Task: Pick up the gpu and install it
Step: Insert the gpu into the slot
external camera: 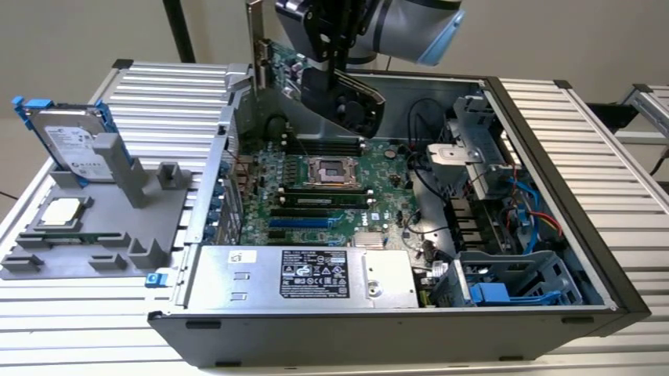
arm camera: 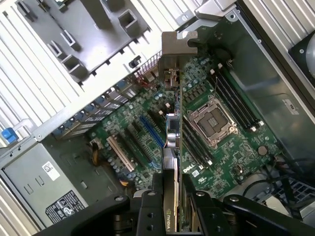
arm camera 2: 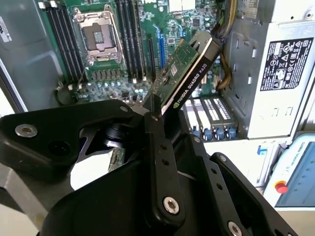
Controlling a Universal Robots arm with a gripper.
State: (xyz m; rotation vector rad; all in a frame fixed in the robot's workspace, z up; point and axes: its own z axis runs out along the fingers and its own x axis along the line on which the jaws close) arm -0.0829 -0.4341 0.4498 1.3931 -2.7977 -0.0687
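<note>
The gpu [external camera: 313,82] hangs tilted in the air over the open computer case [external camera: 565,235], a green card with a black cooler and a silver bracket [external camera: 254,39] at its upper end. My gripper [external camera: 337,72] is shut on the card's top edge. In the first wrist view the gpu [arm camera: 172,132] shows edge-on above the motherboard [arm camera: 231,157], its bracket [arm camera: 171,49] toward the case's rear wall, with the gripper [arm camera: 172,196] clamped on it. In the second wrist view the gpu [arm camera 2: 189,73] sticks out past the gripper [arm camera 2: 156,110], above the expansion slots [arm camera 2: 160,49].
The motherboard [external camera: 313,192] lies flat in the case with an open CPU socket [external camera: 332,168] and memory sticks beside it. A power supply [external camera: 303,274] fills the near side. On the exterior view's left, a grey fixture [external camera: 94,243] holds a hard drive [external camera: 74,145] and a CPU chip [external camera: 61,211].
</note>
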